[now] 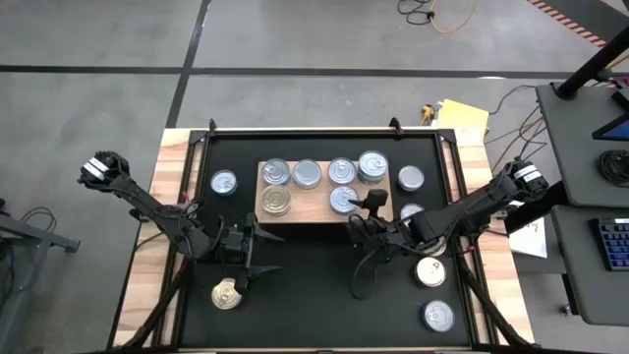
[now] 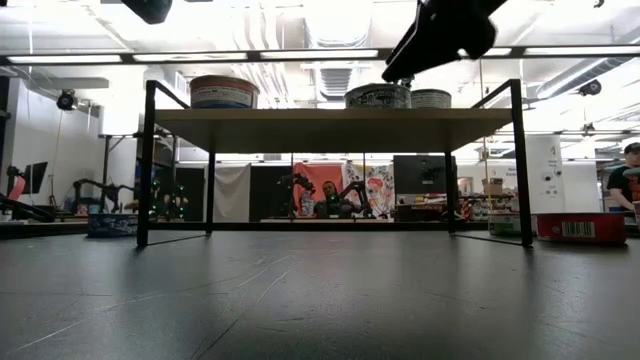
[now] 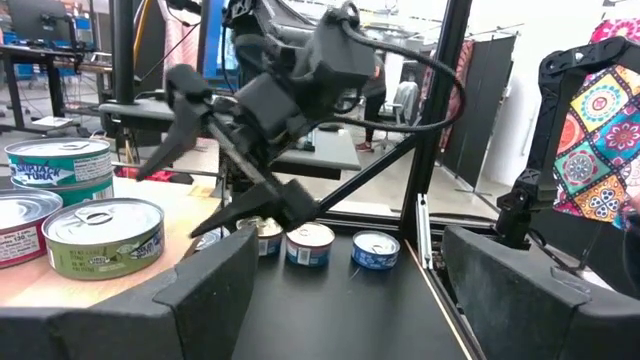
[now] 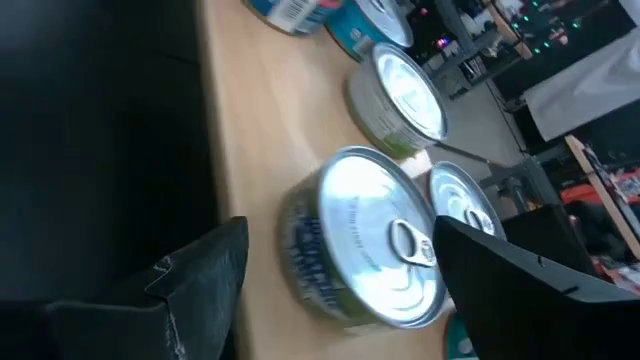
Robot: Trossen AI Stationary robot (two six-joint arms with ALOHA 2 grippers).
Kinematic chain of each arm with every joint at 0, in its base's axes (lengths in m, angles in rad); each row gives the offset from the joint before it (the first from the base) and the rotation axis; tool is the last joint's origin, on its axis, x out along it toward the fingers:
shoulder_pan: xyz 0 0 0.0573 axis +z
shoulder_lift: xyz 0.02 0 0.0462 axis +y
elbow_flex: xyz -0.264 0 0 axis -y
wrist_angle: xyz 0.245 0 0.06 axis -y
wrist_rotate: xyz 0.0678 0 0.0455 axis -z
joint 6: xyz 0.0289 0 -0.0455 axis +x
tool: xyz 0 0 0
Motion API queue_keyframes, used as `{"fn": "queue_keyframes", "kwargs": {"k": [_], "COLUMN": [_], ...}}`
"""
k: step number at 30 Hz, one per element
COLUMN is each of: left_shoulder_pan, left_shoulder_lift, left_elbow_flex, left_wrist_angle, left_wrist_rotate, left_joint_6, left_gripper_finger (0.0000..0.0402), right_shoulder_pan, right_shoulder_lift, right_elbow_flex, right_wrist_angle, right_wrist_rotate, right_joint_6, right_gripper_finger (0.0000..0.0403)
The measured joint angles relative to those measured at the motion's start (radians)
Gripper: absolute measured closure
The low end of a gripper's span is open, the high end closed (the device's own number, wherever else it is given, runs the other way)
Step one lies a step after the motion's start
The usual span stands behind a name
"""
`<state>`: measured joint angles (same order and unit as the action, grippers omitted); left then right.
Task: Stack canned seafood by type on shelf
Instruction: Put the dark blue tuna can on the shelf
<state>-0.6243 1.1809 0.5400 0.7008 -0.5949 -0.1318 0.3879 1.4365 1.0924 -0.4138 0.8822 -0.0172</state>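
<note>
Right wrist view: released right pincer [image 4: 340, 285] straddles a tin [image 4: 365, 235] on the shelf [image 4: 250, 130].

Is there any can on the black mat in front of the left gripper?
Yes, one gold-lidded can lies on the mat near the left gripper.

My shelf [image 1: 319, 208] stands at the far middle of the mat [image 1: 305, 295], seven tins [image 1: 343, 200] on it. Loose tins lie right [image 1: 430, 271] and near-left [image 1: 227, 293]. My right gripper [image 1: 362, 211] hangs at the shelf's near right corner.
</note>
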Motion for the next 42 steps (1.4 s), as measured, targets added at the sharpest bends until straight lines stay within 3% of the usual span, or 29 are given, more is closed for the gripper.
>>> {"fn": "queue_keyframes", "kwargs": {"k": [16, 25, 35, 39, 42], "left_shoulder_pan": [0.000, 0.000, 0.000, 0.000, 0.000], "left_shoulder_lift": [0.080, 0.098, 0.096, 0.095, 0.095], "left_elbow_flex": [0.000, 0.000, 0.006, 0.067, 0.154], "left_wrist_angle": [-0.013, 0.000, -0.004, -0.084, -0.257], "left_wrist_rotate": [0.000, 0.001, 0.002, 0.002, 0.003], "left_joint_6": [-0.014, -0.071, -0.152, -0.166, -0.172], "left_gripper_finger": [0.0100, 0.0100, 0.0113, 0.0121, 0.0126], "right_shoulder_pan": [0.181, 0.281, 0.393, 0.417, 0.426], "right_shoulder_lift": [-0.057, -0.032, -0.008, -0.008, -0.008], "right_elbow_flex": [0.000, 0.000, -0.022, -0.035, -0.048], "right_wrist_angle": [0.000, 0.000, 0.001, 0.002, 0.012], "right_wrist_rotate": [-0.012, -0.125, -0.095, -0.067, -0.053], "right_joint_6": [0.282, 0.414, 0.515, 0.524, 0.528], "right_gripper_finger": [0.0168, 0.0230, 0.0319, 0.0357, 0.0380]}}
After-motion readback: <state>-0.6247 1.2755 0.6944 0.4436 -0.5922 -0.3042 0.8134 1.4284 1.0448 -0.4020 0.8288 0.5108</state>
